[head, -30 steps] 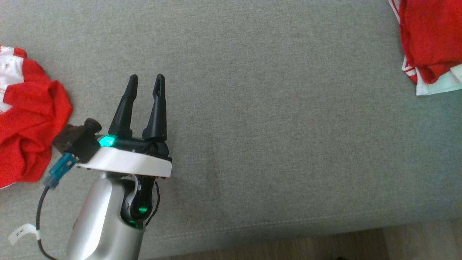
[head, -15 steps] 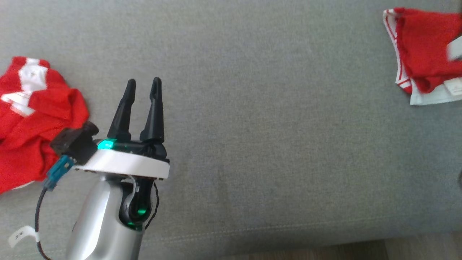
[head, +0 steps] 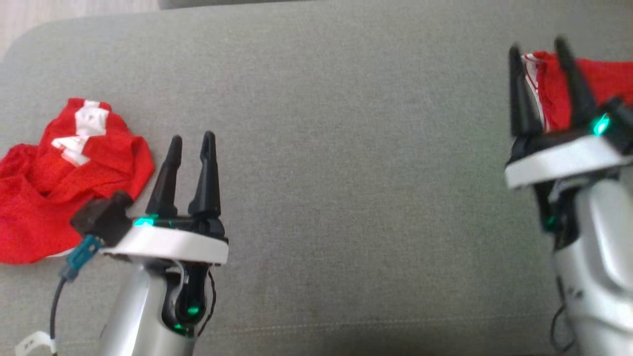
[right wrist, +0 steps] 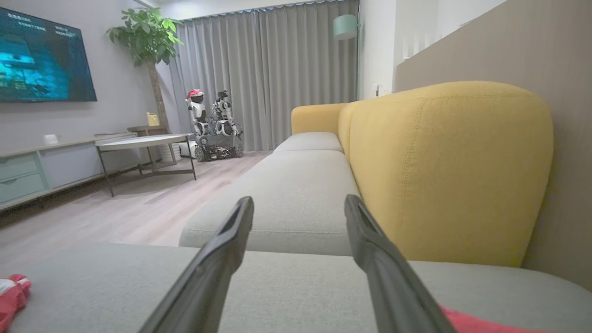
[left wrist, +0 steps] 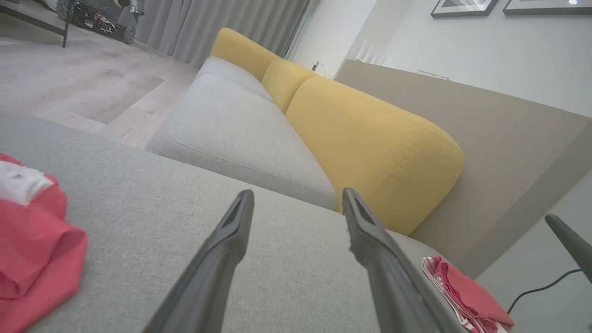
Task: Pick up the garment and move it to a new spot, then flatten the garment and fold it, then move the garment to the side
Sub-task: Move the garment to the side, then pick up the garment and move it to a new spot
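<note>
Lying left of left jaws: garment (head: 54,207)

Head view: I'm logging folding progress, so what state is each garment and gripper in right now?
Left garment: crumpled heap, lying loose on the cushion.
Right garment: compact, looks folded, not gripped.
Left gripper: open, empty.
Right gripper: open, empty, blurred.

The head view looks steeply down on the grey seat (head: 346,148). Both wrist views sit low, close above it, facing the same yellow backrest (left wrist: 370,138).
</note>
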Tool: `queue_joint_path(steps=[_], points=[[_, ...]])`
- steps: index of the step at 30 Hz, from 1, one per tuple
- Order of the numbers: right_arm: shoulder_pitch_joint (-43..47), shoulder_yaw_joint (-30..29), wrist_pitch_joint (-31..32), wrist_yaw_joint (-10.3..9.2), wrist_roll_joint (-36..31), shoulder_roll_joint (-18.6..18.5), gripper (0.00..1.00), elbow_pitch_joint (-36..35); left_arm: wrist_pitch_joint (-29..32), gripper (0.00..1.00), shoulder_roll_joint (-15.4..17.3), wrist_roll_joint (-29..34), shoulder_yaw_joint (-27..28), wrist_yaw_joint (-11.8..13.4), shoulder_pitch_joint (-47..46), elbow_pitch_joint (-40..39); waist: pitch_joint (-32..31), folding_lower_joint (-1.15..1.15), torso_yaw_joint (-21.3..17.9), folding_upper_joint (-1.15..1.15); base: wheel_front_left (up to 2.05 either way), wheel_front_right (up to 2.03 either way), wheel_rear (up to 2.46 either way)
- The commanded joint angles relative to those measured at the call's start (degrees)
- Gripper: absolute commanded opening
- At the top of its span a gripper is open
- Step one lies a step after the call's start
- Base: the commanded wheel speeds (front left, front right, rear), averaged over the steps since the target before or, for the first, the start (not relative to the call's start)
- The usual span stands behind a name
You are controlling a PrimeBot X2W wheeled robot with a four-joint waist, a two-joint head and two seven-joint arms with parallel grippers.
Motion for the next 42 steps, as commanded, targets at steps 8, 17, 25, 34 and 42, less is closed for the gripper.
queue_joint_path(steps=[8,17,25,34,42], points=[[8.8,-2.0,-4.2,0.37,-2.8,4.8,1.00,-3.3,-0.6,1.00,0.4,1.2,1.2,1.3,1.9,0.2,-3.3,0.00,1.3,0.00,0.00,0.00,0.00],[14.5,-4.0,-6.0,0.37,-5.3,7.7,1.00,-4.0,-0.6,1.00,0.4,3.5,2.9,2.0,4.8,-0.3,-5.3,0.00,0.7,0.00,0.00,0.00,0.00],[15.8,-4.7,-6.7,0.37,-5.5,8.8,1.00,-4.3,-0.6,1.00,0.4,4.8,3.6,2.9,5.1,-1.4,-4.9,0.00,0.4,0.00,0.00,0.00,0.00],[15.9,-4.4,-7.0,0.37,-5.6,9.2,1.00,-4.0,-0.6,1.00,0.4,6.4,4.9,3.6,5.6,-2.5,-4.5,0.00,-0.1,0.00,0.00,0.00,0.00],[16.0,-4.2,-7.1,0.37,-5.6,9.4,1.00,-3.8,-0.6,1.00,0.4,5.9,5.1,2.5,5.8,-3.0,-4.2,0.00,-0.2,0.00,0.00,0.00,0.00]])
